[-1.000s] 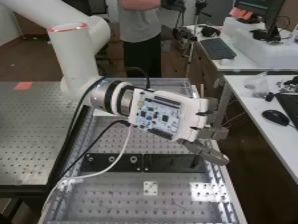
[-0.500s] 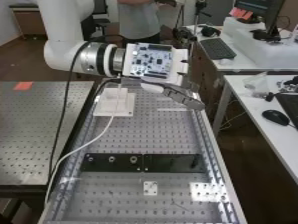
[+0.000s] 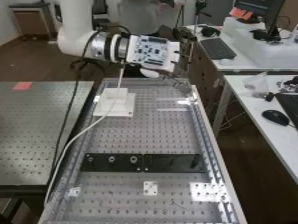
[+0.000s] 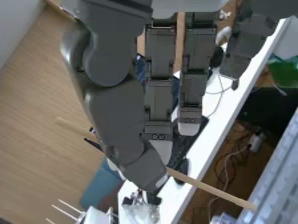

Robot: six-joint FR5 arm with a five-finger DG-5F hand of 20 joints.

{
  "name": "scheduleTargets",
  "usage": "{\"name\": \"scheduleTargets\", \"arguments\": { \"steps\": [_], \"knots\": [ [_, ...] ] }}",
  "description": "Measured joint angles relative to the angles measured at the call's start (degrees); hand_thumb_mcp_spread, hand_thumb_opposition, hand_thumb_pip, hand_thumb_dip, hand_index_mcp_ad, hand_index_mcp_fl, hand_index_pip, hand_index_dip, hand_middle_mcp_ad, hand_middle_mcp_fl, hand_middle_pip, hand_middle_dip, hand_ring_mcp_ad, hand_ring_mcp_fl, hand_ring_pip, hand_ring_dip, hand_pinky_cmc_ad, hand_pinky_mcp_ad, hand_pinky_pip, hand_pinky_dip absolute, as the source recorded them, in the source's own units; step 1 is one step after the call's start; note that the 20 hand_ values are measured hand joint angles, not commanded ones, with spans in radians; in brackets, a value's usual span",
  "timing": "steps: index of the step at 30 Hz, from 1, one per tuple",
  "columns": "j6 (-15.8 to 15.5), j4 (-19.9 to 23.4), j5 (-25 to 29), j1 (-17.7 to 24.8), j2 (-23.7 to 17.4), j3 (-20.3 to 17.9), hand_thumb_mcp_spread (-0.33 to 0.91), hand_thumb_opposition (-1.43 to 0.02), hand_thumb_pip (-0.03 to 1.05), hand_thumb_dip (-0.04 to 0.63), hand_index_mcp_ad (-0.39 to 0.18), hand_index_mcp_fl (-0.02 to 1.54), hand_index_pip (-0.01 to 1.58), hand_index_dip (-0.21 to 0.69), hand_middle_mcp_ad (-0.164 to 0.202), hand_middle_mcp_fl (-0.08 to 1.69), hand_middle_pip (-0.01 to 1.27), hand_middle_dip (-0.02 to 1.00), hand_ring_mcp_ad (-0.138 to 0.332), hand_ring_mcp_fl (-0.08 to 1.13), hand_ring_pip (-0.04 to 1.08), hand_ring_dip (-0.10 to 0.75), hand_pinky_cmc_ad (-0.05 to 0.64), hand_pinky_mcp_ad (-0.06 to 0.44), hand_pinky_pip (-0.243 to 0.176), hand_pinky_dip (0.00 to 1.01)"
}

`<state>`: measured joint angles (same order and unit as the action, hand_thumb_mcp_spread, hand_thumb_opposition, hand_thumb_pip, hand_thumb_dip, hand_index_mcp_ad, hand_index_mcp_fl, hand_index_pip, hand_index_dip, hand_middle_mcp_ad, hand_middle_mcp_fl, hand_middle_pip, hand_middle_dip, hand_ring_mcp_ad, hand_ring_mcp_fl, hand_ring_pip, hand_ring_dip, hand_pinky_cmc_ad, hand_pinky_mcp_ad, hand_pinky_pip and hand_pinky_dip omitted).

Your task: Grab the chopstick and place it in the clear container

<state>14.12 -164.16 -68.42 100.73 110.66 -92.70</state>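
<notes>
Pale wooden chopstick [image 4: 213, 191] crosses behind the thumb, apparently pinched by the hand [image 3: 175, 52], though the contact is hard to make out. In the high view, the hand hangs around 1 o'clock by the bench's [image 3: 163, 135] far edge, with a gap to the white block [image 3: 114, 103] at 11. It has shifted slightly toward 12 since the last frame.

One hand [image 3: 173, 54] — one chopstick [image 4: 213, 189] — one mouse [image 3: 275, 117]

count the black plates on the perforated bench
2, end to end across the bench: the left plate with three round metal parts, and the right plate beside it, as the high view shows them.
</notes>
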Motion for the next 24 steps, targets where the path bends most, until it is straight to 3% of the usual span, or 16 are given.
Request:
{"name": "scheduleTargets", "arguments": {
  "steps": [3, 10, 24],
  "knots": [
    [2.0, -2.8, 1.6, 2.4, 1.0, 1.3, 0.87, -1.1, 0.42, 0.288, -0.138, 1.2, 0.5, 0.412, 0.026, 1.23, 0.31, 0.72, 0.066, 0.83, 0.1, 0.545, 0.363, 0.293, 0.051, 0.16],
    [6.2, -8.5, 3.9, 5.4, 4.0, 4.4, 0.87, -1.1, 0.42, 0.288, -0.138, 1.2, 0.5, 0.412, 0.026, 1.23, 0.31, 0.72, 0.066, 0.83, 0.1, 0.545, 0.363, 0.297, 0.051, 0.16],
    [9.8, -16.1, 4.6, 5.2, 7.3, 6.6, 0.87, -1.1, 0.42, 0.288, -0.138, 1.2, 0.49, 0.433, 0.026, 1.23, 0.31, 0.72, 0.068, 0.83, 0.1, 0.545, 0.363, 0.297, 0.051, 0.16]
  ]
}}
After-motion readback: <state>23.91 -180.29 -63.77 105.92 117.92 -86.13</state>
